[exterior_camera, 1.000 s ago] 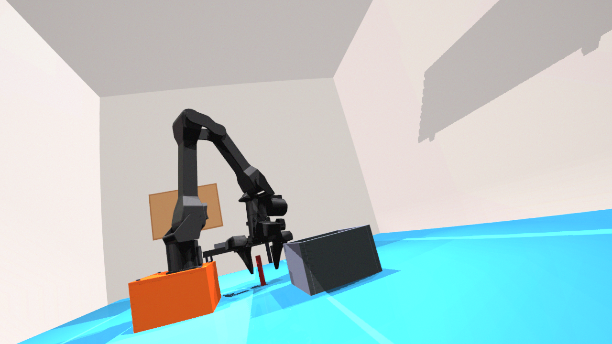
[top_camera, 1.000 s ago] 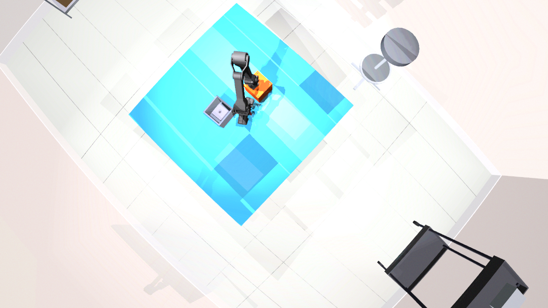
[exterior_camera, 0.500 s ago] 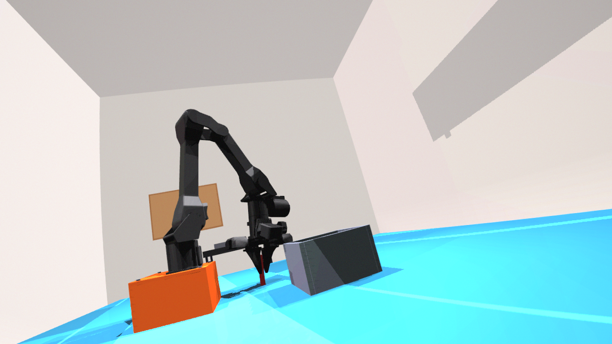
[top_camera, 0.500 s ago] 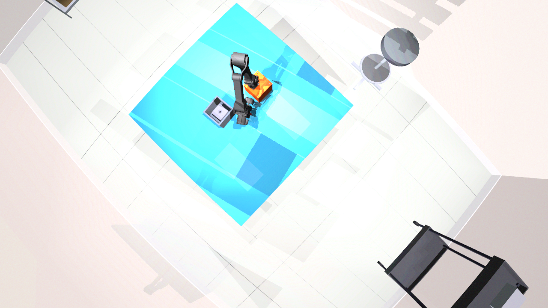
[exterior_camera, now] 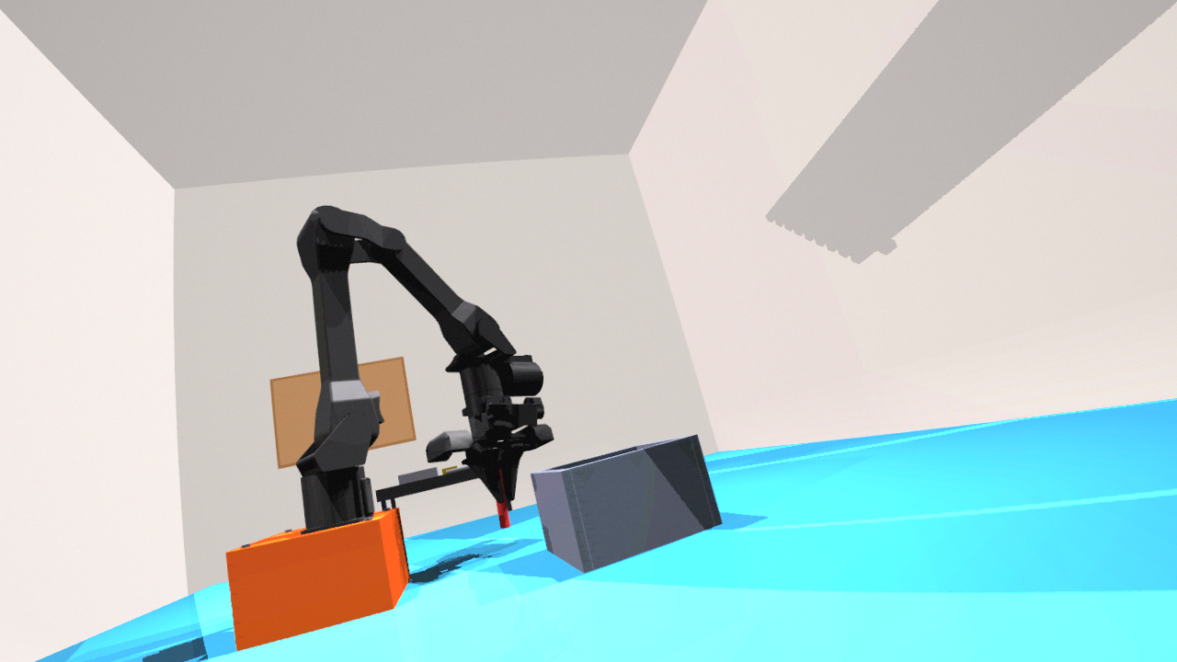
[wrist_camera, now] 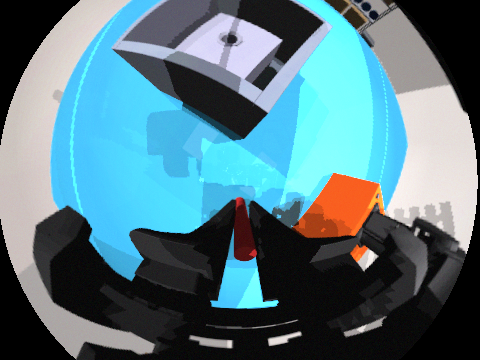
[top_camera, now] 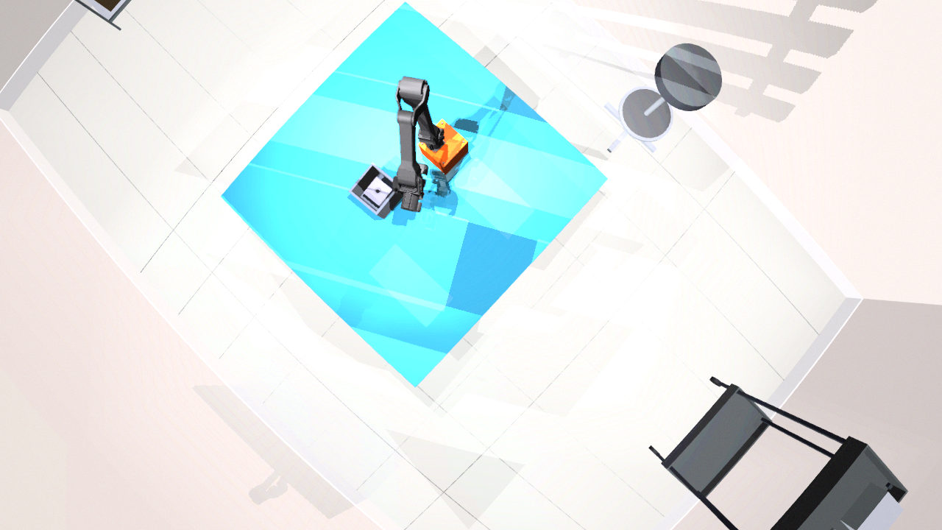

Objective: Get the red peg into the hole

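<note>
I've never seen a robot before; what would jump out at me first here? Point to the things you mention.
Probably the black arm (top_camera: 408,141) (exterior_camera: 333,321), arching up from a bright orange block (top_camera: 454,154) (exterior_camera: 316,588) (wrist_camera: 340,205) on a vivid blue surface (top_camera: 408,277) (exterior_camera: 905,559) (wrist_camera: 115,175). Next, the red peg (exterior_camera: 504,514) (wrist_camera: 243,235) pinched in its gripper (exterior_camera: 503,496) (wrist_camera: 242,204), beside an open grey box (top_camera: 365,199) (exterior_camera: 642,510) (wrist_camera: 215,95).

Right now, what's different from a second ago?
The claw stood open around the upright red peg; now it has closed on it and lifted it a little, apparently slightly towards the box too. The open grey box and orange base stayed put.
</note>
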`<state>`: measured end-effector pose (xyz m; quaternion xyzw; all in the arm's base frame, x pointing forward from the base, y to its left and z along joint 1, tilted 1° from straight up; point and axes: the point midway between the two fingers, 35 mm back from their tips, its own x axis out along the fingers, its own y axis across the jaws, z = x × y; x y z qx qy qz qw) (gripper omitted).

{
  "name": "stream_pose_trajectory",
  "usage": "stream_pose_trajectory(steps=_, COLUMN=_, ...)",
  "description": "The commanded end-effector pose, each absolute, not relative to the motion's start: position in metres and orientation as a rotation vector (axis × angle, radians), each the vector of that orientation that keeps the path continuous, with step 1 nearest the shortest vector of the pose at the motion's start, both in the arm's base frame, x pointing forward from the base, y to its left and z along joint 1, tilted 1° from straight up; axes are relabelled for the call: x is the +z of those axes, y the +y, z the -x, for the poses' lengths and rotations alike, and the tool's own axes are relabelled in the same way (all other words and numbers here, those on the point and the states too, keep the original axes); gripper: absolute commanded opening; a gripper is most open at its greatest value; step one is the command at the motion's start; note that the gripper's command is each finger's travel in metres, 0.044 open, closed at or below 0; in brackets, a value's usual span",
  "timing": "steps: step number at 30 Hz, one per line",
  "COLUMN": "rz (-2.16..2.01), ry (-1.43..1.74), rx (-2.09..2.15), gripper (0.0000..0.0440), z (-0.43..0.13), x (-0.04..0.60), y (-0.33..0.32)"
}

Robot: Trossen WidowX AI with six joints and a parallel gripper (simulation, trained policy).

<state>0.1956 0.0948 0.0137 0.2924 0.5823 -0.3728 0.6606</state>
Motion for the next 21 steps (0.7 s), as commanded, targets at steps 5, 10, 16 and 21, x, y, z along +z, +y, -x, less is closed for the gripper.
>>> stream_pose_trajectory(steps=5, rz=-0.62, ry=1.269, rx=-0.804, gripper=0.0, z=-0.212, x=0.037, y=0.086)
stream_pose_trajectory(steps=10, rz=-0.597, ry=1.242, rx=-0.789, gripper=0.0, z=-0.223, x=0.052, y=0.079)
stream_pose_trajectory(steps=16, rz=-0.59, ry=1.212, rx=-0.781, gripper=0.0, z=-0.24, x=0.067, y=0.068)
stream_pose_trajectory(steps=21, rz=-0.595, ry=1.189, rx=-0.784, gripper=0.0, z=-0.255, x=0.078, y=0.058)
